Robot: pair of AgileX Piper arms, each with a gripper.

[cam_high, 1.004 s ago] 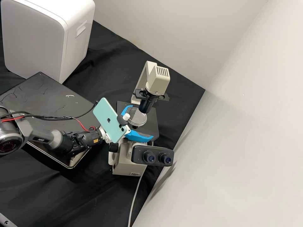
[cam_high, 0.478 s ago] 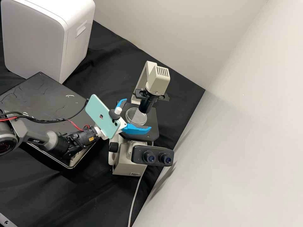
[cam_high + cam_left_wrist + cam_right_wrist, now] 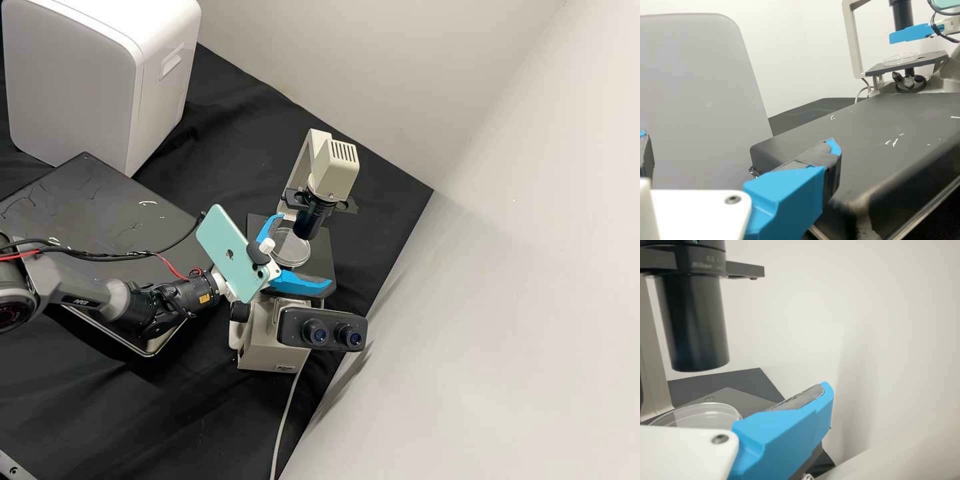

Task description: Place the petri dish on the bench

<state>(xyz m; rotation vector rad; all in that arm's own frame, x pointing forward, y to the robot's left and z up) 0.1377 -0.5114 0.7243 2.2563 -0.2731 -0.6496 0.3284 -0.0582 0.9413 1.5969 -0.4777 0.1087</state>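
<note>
At the left, the left gripper (image 3: 737,142) is found with its fingers apart and nothing between them, near a corner of the black tray (image 3: 900,145). Further right, the right gripper (image 3: 305,255) is set with its jaws apart above the level of the petri dish (image 3: 291,248). The dish rests on the microscope stage (image 3: 325,257) beneath the dark lens barrel (image 3: 308,220); contact with its rim is not yet made. It is judged that the jaws should be lowered and closed gently and evenly on the side wall. The dish should be kept level, lifted only slightly, and drawn clear of the barrel before being lowered to the bench (image 3: 227,147).
</note>
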